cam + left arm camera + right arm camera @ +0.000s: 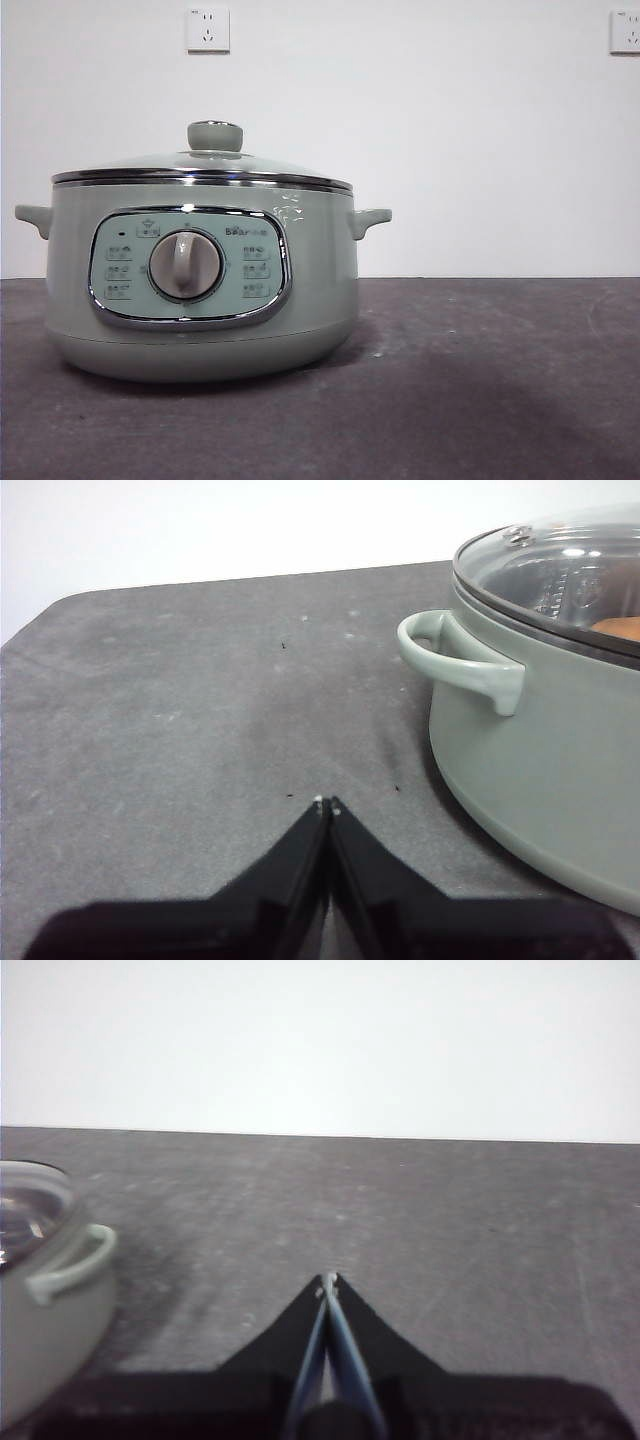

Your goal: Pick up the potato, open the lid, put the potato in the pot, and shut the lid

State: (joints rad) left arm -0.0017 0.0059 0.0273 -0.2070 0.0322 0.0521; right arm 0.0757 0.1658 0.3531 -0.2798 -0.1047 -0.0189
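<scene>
Front view shows the pot (200, 290) upright on the table (480, 380), dial facing the camera, lid (205, 165) flat on top. An orange potato (618, 627) peeks through the glass. Left gripper (327, 804) and right gripper (327, 1280) are pinched closed, holding nothing.

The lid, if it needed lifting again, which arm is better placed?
Probably left. Its gripper sits beside the pot, the lid close by; the right gripper points past it. Both jaws are shut.
</scene>
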